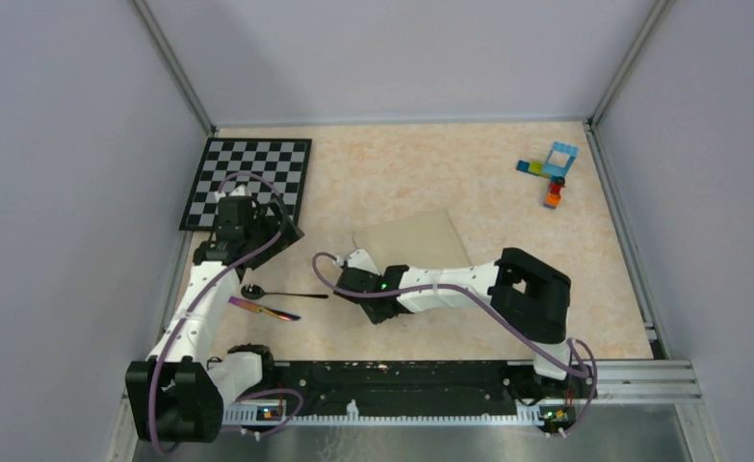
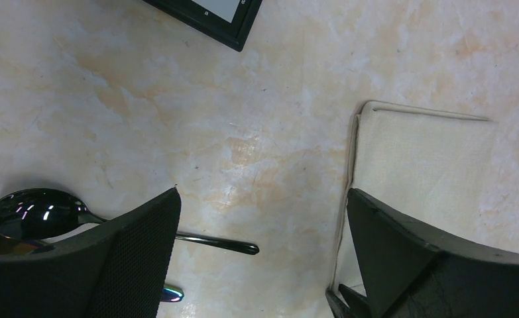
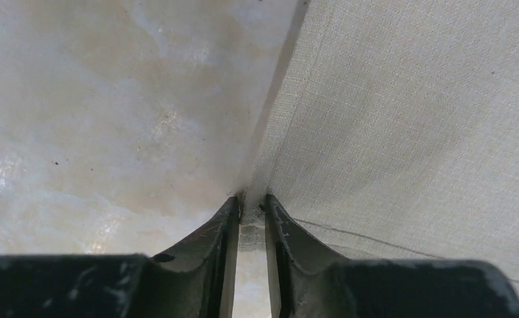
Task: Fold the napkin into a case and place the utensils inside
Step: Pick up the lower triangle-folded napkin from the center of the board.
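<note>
The cream napkin [image 1: 416, 241] lies flat mid-table. My right gripper [image 1: 353, 262] is at its near left corner. In the right wrist view the fingertips are closed to a narrow gap on the napkin's [image 3: 409, 119] edge, so the right gripper [image 3: 250, 202] is still closing on it. The black spoon [image 1: 252, 291] and a rainbow-tinted utensil [image 1: 262, 309] lie left of it. My left gripper [image 1: 281, 231] hovers wide open above the bare table. Its view shows the spoon bowl [image 2: 34, 212], the rainbow tip [image 2: 172, 293] and the napkin [image 2: 422, 159] beyond the left gripper [image 2: 263, 205]. No case is in view.
The black-and-white chequered board [image 1: 252, 178] lies at the back left, its corner [image 2: 210, 13] in the left wrist view. Coloured toy bricks [image 1: 553, 171] sit at the back right. Grey walls close in the marbled table on three sides.
</note>
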You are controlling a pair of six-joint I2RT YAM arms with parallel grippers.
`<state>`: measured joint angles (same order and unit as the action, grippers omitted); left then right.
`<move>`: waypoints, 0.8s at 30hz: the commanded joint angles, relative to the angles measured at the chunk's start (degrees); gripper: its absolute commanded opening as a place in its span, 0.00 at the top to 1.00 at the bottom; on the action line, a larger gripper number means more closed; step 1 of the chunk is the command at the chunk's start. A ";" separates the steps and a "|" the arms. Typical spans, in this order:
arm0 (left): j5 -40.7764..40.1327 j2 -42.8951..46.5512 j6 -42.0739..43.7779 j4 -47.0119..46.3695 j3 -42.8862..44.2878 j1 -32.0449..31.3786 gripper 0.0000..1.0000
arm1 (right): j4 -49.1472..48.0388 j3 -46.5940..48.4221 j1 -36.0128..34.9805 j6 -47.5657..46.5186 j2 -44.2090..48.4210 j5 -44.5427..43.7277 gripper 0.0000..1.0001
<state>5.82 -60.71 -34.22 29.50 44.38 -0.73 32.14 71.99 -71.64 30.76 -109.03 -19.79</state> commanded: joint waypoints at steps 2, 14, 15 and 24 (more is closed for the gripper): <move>1.83 1.83 1.27 -1.29 1.31 0.36 0.01 | -0.27 -1.40 -0.60 1.87 -2.89 -3.21 0.88; 37.59 -3.29 -2.92 -23.10 -10.27 0.34 0.01 | -19.42 -11.53 2.72 -0.47 12.47 11.85 1.00; 39.87 -4.88 -4.16 -25.17 -11.06 0.30 0.01 | -22.03 -13.20 3.25 0.04 14.47 13.58 1.00; 42.34 -8.26 -10.62 -34.69 -16.26 -1.79 0.01 | -28.25 -19.74 7.47 2.93 20.00 21.26 1.00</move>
<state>44.91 -69.41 -41.93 2.96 29.12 -1.26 8.34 52.80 -64.90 33.17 -90.59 -2.48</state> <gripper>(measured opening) 0.987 0.013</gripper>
